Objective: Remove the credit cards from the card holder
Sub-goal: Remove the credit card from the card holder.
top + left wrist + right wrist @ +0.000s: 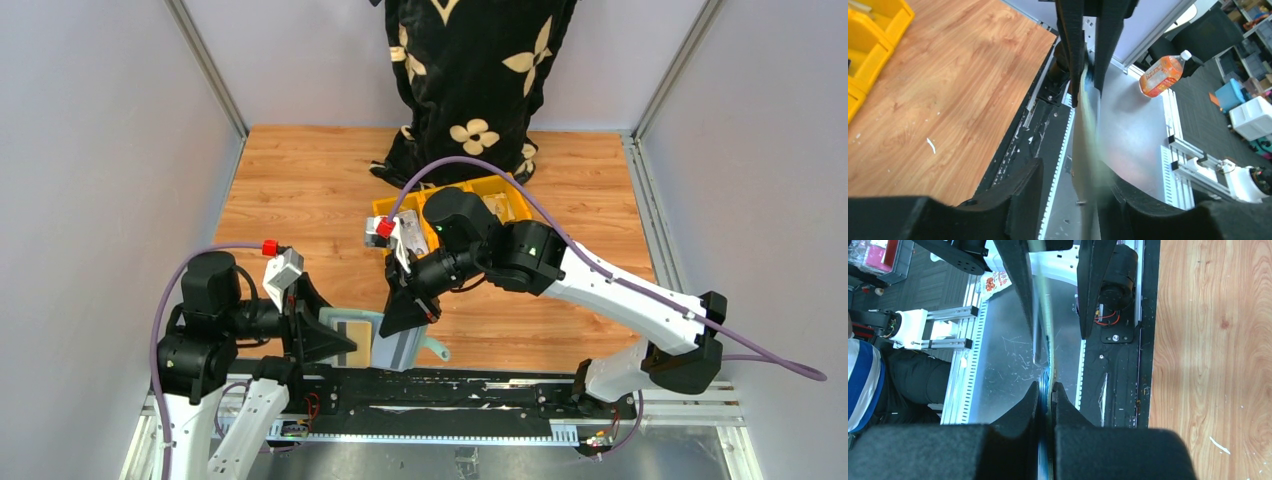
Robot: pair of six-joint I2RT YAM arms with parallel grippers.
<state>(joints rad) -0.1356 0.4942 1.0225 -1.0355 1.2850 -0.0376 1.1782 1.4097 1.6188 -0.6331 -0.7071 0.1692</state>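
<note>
Both grippers are engaged with the card holder (362, 322), held at lower centre of the top view: it is clamped in the right gripper (402, 322), seemingly as a steadying grip, while the left gripper (338, 345) is set part-open astride its other end.

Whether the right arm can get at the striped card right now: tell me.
Probably not. The right gripper has its jaws shut on the card holder, so it would have to let go first; the striped card itself lies partly covered beside it.
</note>
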